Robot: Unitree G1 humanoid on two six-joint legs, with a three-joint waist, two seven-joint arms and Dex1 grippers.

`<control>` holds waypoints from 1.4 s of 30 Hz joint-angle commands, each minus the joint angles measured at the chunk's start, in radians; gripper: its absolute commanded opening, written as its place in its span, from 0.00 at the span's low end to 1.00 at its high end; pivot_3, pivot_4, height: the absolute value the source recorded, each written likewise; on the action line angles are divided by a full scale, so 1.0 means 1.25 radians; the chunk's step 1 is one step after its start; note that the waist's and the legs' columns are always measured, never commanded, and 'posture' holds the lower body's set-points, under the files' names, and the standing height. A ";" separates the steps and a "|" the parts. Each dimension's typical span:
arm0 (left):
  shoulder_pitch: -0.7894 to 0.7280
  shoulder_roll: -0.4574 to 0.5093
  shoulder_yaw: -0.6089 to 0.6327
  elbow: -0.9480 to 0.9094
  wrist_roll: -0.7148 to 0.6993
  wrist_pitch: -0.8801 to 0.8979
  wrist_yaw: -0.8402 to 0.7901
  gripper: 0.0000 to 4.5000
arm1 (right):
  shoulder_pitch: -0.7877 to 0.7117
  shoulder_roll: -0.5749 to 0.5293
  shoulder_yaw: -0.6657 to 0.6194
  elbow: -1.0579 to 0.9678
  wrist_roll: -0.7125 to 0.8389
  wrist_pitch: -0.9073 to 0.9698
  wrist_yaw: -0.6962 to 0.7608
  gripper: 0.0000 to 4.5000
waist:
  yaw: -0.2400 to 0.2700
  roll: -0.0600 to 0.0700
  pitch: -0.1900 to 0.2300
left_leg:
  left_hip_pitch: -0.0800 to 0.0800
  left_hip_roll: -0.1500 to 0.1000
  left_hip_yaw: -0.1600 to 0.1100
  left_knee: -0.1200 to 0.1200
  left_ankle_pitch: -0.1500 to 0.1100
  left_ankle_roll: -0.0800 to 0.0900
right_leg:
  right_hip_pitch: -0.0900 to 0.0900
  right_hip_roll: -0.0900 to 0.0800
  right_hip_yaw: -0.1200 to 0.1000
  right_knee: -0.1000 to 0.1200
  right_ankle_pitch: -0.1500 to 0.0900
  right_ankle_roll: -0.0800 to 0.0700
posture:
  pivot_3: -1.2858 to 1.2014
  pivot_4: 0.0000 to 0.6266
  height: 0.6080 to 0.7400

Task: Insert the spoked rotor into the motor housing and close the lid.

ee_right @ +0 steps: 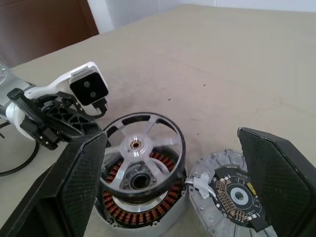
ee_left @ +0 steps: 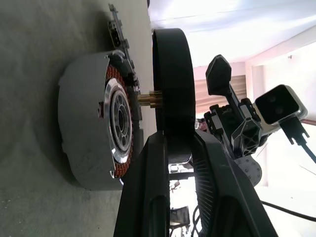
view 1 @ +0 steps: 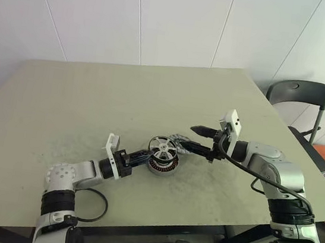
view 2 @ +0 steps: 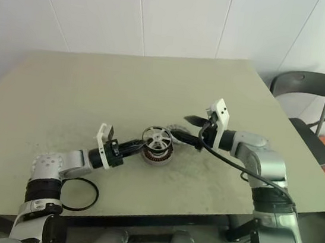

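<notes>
My left gripper (view 1: pixel 148 155) is shut on the dark rim of the spoked rotor (view 1: pixel 163 147). It holds the rotor tilted just above the motor housing (view 1: pixel 161 167), whose copper windings (ee_right: pixel 148 210) show under the spokes. In the left wrist view a small gap separates the rotor (ee_left: pixel 170 84) from the housing (ee_left: pixel 91 123), with the brass shaft between them. The lid (ee_right: pixel 232 195) lies on the table right beside the housing, its circuit-board side up. My right gripper (view 1: pixel 198 139) hangs open over the lid with nothing between its fingers (ee_right: pixel 81 182).
A black cable loop (view 2: pixel 78 194) lies on the table (view 1: pixel 93 100) near its front edge by my left arm. A dark chair (view 1: pixel 298 94) stands past the table's right edge.
</notes>
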 commanded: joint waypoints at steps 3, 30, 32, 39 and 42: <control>-0.013 0.002 -0.031 0.012 0.005 -0.009 -0.021 0.08 | -0.004 -0.006 -0.020 -0.025 0.009 -0.008 -0.009 1.00 | 0.000 0.000 0.000 | 0.000 0.000 0.000 0.000 0.000 0.000 | 0.000 0.000 0.000 0.000 -0.001 -0.001 | 0.52 0.00 1.00; 0.049 0.010 0.021 -0.029 -0.061 0.025 0.066 0.08 | -0.006 -0.005 -0.008 -0.016 -0.005 -0.015 -0.023 1.00 | -0.005 0.000 0.000 | 0.000 0.000 0.000 -0.001 0.000 0.000 | 0.000 0.000 0.000 0.000 -0.001 -0.001 | 0.52 0.00 1.00; 0.051 0.006 0.020 -0.032 -0.064 0.023 0.081 0.08 | -0.006 -0.004 -0.009 -0.021 -0.006 -0.013 -0.024 1.00 | -0.005 0.000 0.000 | 0.000 0.000 0.001 -0.001 0.000 0.000 | 0.000 0.000 0.000 0.000 -0.001 -0.001 | 0.52 0.00 1.00; 0.049 0.019 0.004 -0.042 -0.058 0.019 0.110 0.30 | -0.014 0.000 -0.008 -0.011 -0.015 -0.017 -0.027 1.00 | -0.005 0.000 0.000 | 0.000 0.000 0.001 -0.001 0.000 0.000 | 0.000 0.000 0.000 0.000 -0.001 -0.001 | 0.52 0.00 1.00; 0.047 0.036 -0.010 -0.054 -0.046 0.014 0.113 0.52 | -0.016 0.001 -0.007 -0.008 -0.018 -0.019 -0.028 1.00 | -0.004 0.000 0.000 | 0.000 0.000 0.001 -0.001 0.000 0.000 | 0.000 0.000 0.000 0.000 -0.001 -0.001 | 0.52 0.00 1.00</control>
